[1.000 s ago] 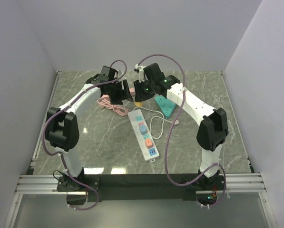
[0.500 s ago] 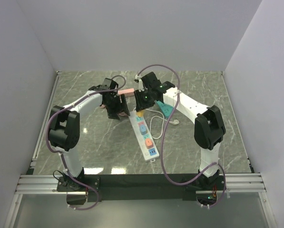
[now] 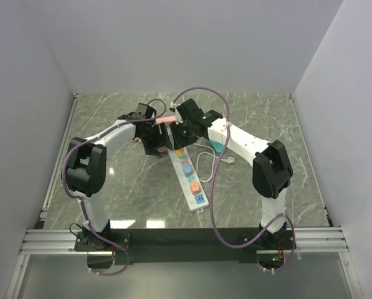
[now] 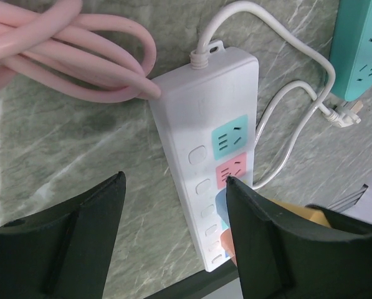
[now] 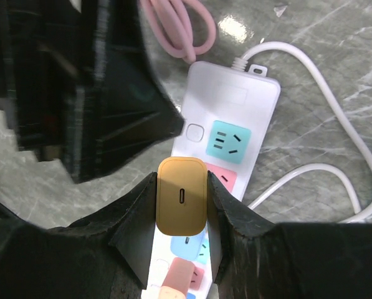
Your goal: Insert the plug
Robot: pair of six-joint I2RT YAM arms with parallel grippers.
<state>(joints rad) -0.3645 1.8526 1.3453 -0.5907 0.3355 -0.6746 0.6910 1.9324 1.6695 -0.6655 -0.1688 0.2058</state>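
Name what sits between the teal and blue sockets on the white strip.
A pink socket on the strip; clearest in the left wrist view.

Bright even light, soft shadows

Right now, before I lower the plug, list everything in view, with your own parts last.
table: 1, green marble, under everything
white power strip: 1, white with teal, pink and blue sockets, flat at table centre
white cord: 1, white, leaves the strip's far end and loops to its right
teal power strip: 1, teal, right of the white one, partly hidden by the right arm
pink cable: 1, pink, coiled by the white strip's far left corner
plug: 1, yellow-orange, above the white strip's sockets
left pincer: 1, black, open and empty, over the white strip's far end
right pincer: 1, black, shut on the plug
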